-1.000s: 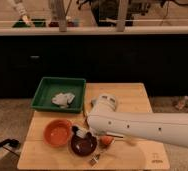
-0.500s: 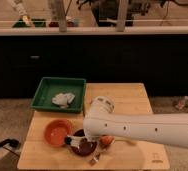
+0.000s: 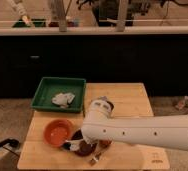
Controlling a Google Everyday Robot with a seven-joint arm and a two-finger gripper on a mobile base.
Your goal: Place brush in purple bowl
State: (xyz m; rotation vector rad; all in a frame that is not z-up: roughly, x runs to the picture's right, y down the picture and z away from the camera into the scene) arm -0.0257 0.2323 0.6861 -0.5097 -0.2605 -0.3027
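The purple bowl (image 3: 83,148) sits on the wooden table near its front edge, right of the orange bowl (image 3: 57,132). My white arm reaches in from the right and covers most of the purple bowl. My gripper (image 3: 78,144) is above the purple bowl, mostly hidden by the arm's wrist. A small pale piece with a dark end (image 3: 69,145), which looks like the brush, shows at the bowl's left rim under the gripper. I cannot see whether it is held.
A green tray (image 3: 45,90) with a crumpled white thing (image 3: 63,99) stands at the table's back left. A small orange thing (image 3: 105,144) and a small grey thing (image 3: 94,160) lie by the purple bowl. A dark counter runs behind the table.
My arm has swung left and forward, so its wrist now covers more of the purple bowl. The bowls and the tray have not moved.
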